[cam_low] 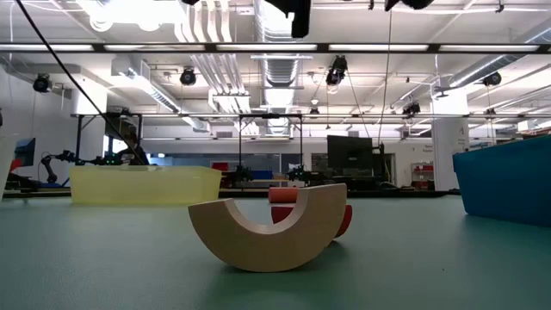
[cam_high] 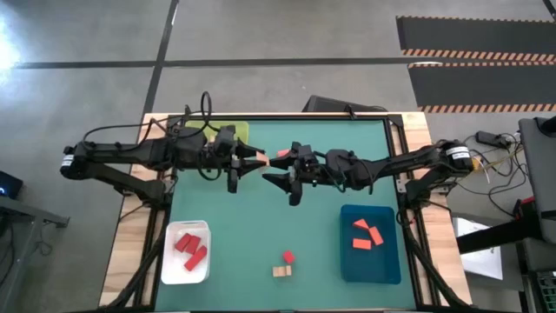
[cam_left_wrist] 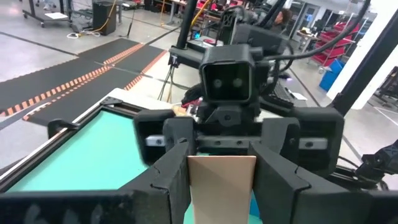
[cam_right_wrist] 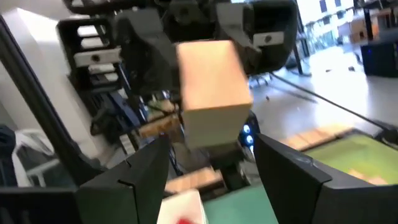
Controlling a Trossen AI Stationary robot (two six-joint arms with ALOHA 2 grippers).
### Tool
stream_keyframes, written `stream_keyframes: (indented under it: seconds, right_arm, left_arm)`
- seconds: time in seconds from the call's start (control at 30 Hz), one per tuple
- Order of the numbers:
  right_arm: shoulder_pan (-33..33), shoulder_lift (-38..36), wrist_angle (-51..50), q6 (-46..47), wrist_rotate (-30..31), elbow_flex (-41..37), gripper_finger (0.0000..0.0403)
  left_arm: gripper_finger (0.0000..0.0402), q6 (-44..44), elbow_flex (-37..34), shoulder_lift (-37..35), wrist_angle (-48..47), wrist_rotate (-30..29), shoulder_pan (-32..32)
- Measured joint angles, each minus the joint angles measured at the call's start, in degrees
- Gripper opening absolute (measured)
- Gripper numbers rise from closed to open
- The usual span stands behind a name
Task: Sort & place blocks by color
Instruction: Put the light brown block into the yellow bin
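Note:
A tan wooden block [cam_left_wrist: 221, 186] [cam_right_wrist: 211, 87] is held in the air over the middle of the table, between the two arms. My left gripper [cam_high: 255, 161] [cam_left_wrist: 222, 186] is shut on it. My right gripper [cam_high: 276, 171] [cam_right_wrist: 214, 180] faces it from the table's right. It is open, with a finger on each side of the block's free end, and I see no touch. A tan arch [cam_low: 269, 228] [cam_high: 281, 272] and a curved red block [cam_high: 287, 257] [cam_low: 297, 202] rest on the mat near the near edge. My left gripper pinches the tan block between its two fingers [cam_left_wrist: 171, 180], which press on opposite side faces [cam_left_wrist: 200, 183]. The fingers lie level and point toward the table's right. The block is lifted clear of the table, and its free end [cam_right_wrist: 214, 118] juts out toward my right gripper.
A white tray [cam_high: 172, 265] at the near left holds red blocks. A blue tray [cam_high: 387, 261] at the near right holds orange blocks. A yellow-green tray [cam_high: 239, 132] [cam_low: 142, 183] sits at the far left, under the left arm. Bare green mat [cam_high: 252, 226] lies between the trays.

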Motion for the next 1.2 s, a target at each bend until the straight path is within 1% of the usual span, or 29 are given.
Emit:
stream_keyframes:
  seconds: [0.1,0.2,0.23,0.37,0.5,0.6,0.73,0.83,0.9,1.2]
  right_arm:
    - [0.0,-2.6,-6.6,0.4,0.0,0.0,0.0222]
    - [0.0,-6.1,-15.8,1.3,0.2,0.0,0.0223]
    - [0.0,-7.3,-19.4,1.9,1.2,0.0,0.0223]
    - [0.0,-12.5,-32.9,4.2,5.1,0.0,0.0223]
    - [0.0,-16.4,-41.2,6.0,7.8,0.0,0.0223]
    - [0.0,-18.3,-44.0,6.1,9.1,0.0,0.0224]
    - [0.0,-19.5,-44.5,5.3,10.8,0.0,0.0223]
    - [0.0,-19.7,-44.5,4.9,11.1,0.0,0.0220]
    - [0.0,-19.6,-44.5,4.6,11.1,0.0,0.0219]
    - [0.0,-18.0,-45.1,4.5,11.1,0.0,0.0219]
  left_arm:
    - [0.0123,0.0,0.0,-0.3,-1.0,0.1,1.4]
    - [0.0123,-0.1,0.0,-0.6,-2.4,0.1,3.1]
    - [0.0123,-0.1,0.3,-0.7,-3.7,0.1,3.8]
    - [0.0123,0.0,2.9,0.0,-11.1,0.2,6.6]
    - [0.0123,0.0,6.6,1.6,-19.8,0.2,10.3]
    - [0.0123,0.0,9.8,3.3,-27.0,0.4,13.7]
    - [0.0123,0.0,13.5,7.0,-36.5,0.4,19.4]
    - [0.0123,1.1,15.0,10.6,-41.8,0.6,24.3]
    - [0.0123,2.7,15.3,13.0,-43.8,0.8,27.3]
    - [0.0123,9.4,14.2,25.4,-45.8,3.6,39.9]
